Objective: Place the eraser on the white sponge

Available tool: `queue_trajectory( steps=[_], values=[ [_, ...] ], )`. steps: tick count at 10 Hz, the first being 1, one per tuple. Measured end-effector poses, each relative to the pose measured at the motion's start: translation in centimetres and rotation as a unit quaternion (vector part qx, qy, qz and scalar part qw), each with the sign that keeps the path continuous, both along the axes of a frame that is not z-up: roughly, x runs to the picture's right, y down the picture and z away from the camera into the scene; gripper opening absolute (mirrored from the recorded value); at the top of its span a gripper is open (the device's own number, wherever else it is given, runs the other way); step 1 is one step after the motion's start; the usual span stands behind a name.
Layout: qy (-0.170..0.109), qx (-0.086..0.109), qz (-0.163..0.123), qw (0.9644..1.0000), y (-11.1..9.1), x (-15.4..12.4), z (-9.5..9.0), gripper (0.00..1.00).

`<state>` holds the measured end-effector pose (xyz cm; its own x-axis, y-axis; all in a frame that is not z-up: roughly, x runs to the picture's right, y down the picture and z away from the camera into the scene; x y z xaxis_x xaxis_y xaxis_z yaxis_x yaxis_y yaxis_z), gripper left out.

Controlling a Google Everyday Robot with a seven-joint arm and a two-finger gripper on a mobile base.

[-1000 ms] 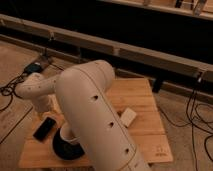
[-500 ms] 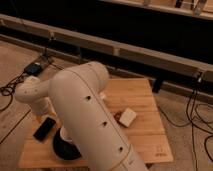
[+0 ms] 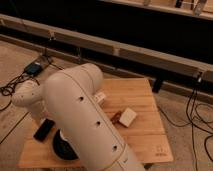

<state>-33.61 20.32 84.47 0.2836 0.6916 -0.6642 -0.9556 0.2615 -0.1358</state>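
The big white arm (image 3: 82,120) fills the middle of the view. It runs from 5 o'clock at the bottom edge up to the middle, then bends out to 9 o'clock, where its round end sits over the left side of the table. It has small dark dots along its side.

The gripper is hidden behind the arm, down near the left part of the table. I cannot tell if it is wide or narrow, or if it holds a thing.

Under the arm is a wood table (image 3: 142,100). The floor around it is gray, and a long dark wall with a pale rail runs along the top, from 9 o'clock to 3 o'clock.

Black cords (image 3: 192,107) lie on the floor at 3 o'clock, off the table. More cords and a little blue box (image 3: 34,68) lie at 10 o'clock.

A black round cup (image 3: 62,149) sits on the table at 7 o'clock, partly behind the arm.

The eraser (image 3: 44,129) lies flat on the table at 9 o'clock, just beside the cup and well apart from the sponge.

The sponge (image 3: 128,116) sits on the table at 3 o'clock from the middle, with nothing on top of it.

A white thing (image 3: 100,97) peeks out from behind the arm at 12 o'clock from the table's middle.

A small brown thing (image 3: 116,117) lies at the sponge's 9 o'clock side, close enough to look like it touches.
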Motion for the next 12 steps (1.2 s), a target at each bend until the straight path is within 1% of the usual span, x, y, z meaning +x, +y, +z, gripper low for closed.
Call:
queue_trajectory(
  steps=[4,6,7,8,9,10,11,12],
  values=[
    [0.012,-0.004,0.01,0.9999,1.2,0.8,-0.6,0.65],
    [0.01,-0.006,0.014,0.9998,1.5,0.8,-1.0,0.65],
    [0.004,-0.009,0.015,0.9998,1.8,0.6,-1.3,0.64],
    [-0.006,-0.014,0.013,0.9998,2.1,0.3,-1.6,0.58],
    [-0.015,-0.017,0.014,0.9997,2.2,-0.1,-1.8,0.51],
    [-0.023,-0.02,0.016,0.9994,2.2,-0.2,-1.9,0.41],
    [-0.031,-0.023,0.019,0.9991,2.0,-0.1,-2.0,0.28],
    [-0.036,-0.025,0.021,0.9988,1.9,-0.1,-2.0,0.21]
  ],
)
